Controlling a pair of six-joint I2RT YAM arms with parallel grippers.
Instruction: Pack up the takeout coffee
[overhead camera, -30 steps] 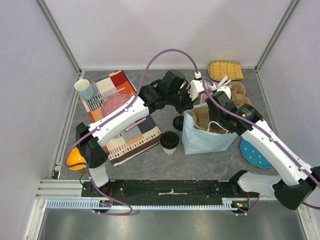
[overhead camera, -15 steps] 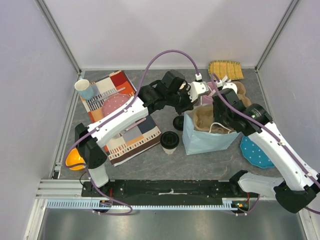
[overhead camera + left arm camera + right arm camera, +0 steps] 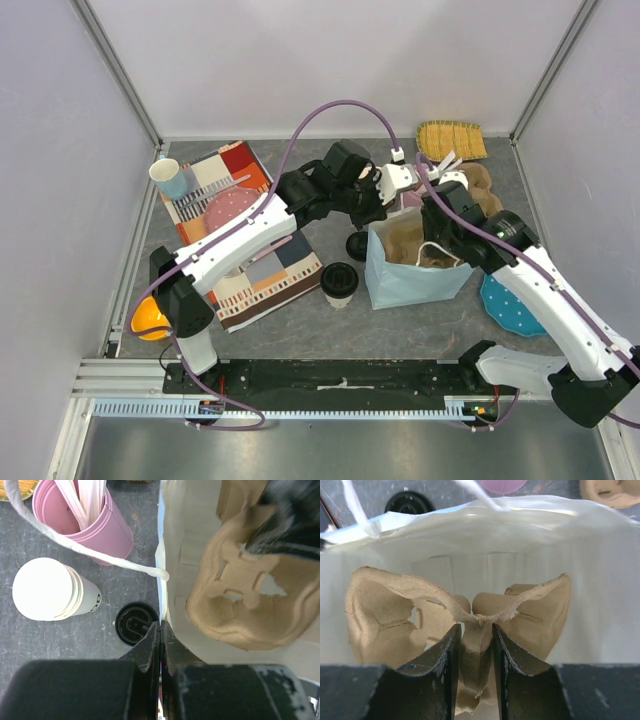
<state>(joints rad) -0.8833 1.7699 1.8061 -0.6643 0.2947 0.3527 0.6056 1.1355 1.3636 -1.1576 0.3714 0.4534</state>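
The small white paper cup with a round black lid (image 3: 339, 283) stands upright on the grey surface (image 3: 330, 325), low and middle in the top view, just left of the light-blue paper bag (image 3: 410, 282). The left hand (image 3: 160, 630) is pinched shut on the bag's edge. The right hand (image 3: 473, 635) is inside the bag, squeezing the brown cardboard cup tray (image 3: 465, 615). Both hands are busy above the cup, so I think it goes in later.

- Work surface (image 3: 330, 320): dark grey, stone-like mottled tabletop.
- Enclosure walls (image 3: 330, 60): plain pale lavender-white panels at back, left and right.
- Corner posts (image 3: 120, 75): grey metal profiles at the wall joins.
- Front rail (image 3: 120, 378): aluminium framing along the near edge.
- Lighting: even, diffuse.
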